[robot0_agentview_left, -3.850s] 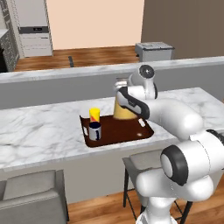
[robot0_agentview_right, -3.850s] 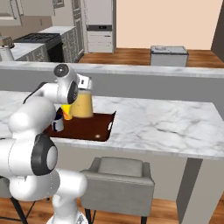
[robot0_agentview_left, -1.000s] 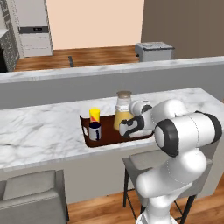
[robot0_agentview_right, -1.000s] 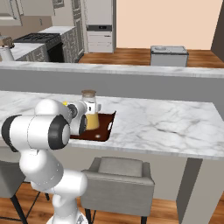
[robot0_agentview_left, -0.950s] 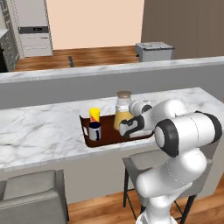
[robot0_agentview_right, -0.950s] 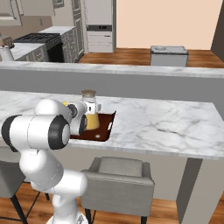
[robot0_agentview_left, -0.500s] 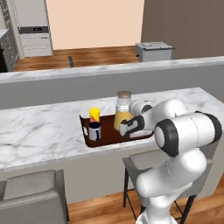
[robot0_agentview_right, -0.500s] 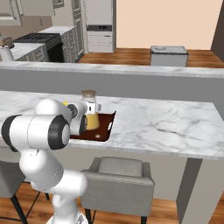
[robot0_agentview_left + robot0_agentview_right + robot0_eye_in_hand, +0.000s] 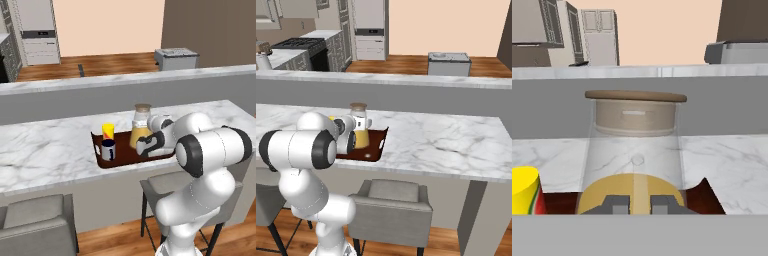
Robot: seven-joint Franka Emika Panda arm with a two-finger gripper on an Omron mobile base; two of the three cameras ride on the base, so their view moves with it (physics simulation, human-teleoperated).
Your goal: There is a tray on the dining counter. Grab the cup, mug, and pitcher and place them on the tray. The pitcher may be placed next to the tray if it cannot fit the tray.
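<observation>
Three vessels: seen standing on the tray (image 9: 125, 159), on the dining counter (image 9: 45, 150).
Gripper (image 9: 640, 204): nearly pressed together, both tips set low against the pitcher's front; whether the glass is pinched cannot be told.
Pitcher (image 9: 634, 150): directly ahead of the fingertips, upright, cork lid on.
Cup (image 9: 523, 190): off to the gripper's left, beside the pitcher.
Mug (image 9: 108, 149): found on the tray in front of the cup, off to the gripper's left.

a home kitchen: stove (image 9: 298, 46), fridge (image 9: 370, 29), marble dining counter (image 9: 446, 142).
</observation>
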